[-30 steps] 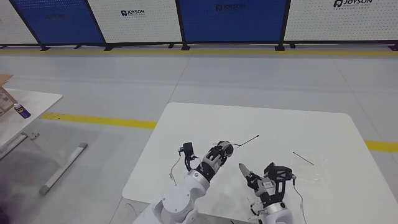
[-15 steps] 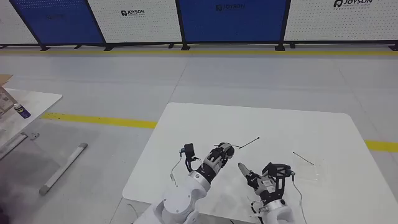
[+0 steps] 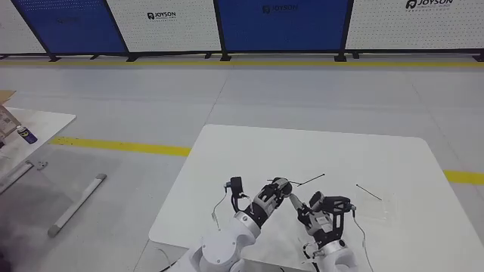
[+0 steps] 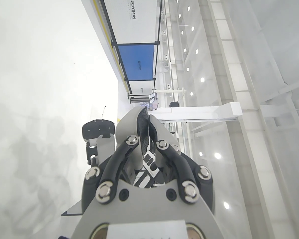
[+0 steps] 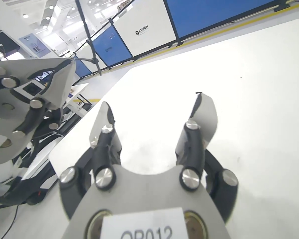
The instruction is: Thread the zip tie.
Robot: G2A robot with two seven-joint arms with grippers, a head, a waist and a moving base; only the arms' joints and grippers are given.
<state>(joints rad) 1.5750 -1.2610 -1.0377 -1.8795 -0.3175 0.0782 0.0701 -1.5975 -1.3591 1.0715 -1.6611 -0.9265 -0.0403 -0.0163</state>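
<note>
Black thin plastic zip tie [image 3: 311, 179], pinched in the grey left gripper [image 4: 147, 115], looked whippy, best taken near its tip by the wide-open, empty right gripper [image 5: 153, 103].

The left gripper [image 4: 147, 111] is pinching its fingers together, hiding the stretch of zip tie [image 3: 310, 179] between them. From above, the zip tie is showing as a thin dark line, its head too small to tell.
</note>
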